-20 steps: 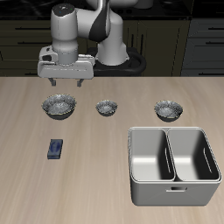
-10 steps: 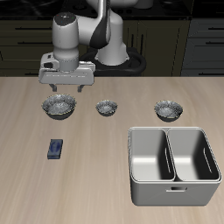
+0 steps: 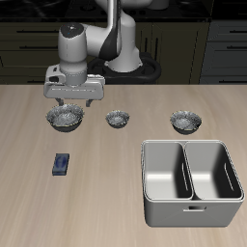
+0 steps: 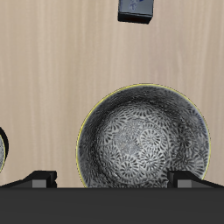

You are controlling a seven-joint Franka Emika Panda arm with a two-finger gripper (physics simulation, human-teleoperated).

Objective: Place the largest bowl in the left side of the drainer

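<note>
Largest bowl: the largest bowl stands upright on the worktop, in a row with the mid-sized bowl and the smallest bowl; it is at the end of the row that is far from the drainer.
My claw: my claw hangs just above the largest bowl, not touching it; the two fingers are apart and hold nothing.
Wrist view: the bowl fills the lower middle of the view, and its rim lies between my two finger tips, near to one side of the bowl.
Material, my judgement: it looks like thin, stiff metal with a pressed pattern, so probably light and not fragile, but smooth and maybe slippery.
Where to take hold: I think the best place is the rim wall, one finger inside and one outside, because the bowl is wider than a grip across it seems to allow.
Risk: a shallow bowl held at one edge can tilt or slide out, so I should clamp deep on the wall.
Drainer: it stands nearer to the front edge than the bowls; both compartments look empty.
Other thing: a small dark block lies on the worktop beside the largest bowl, toward the front edge.
</note>
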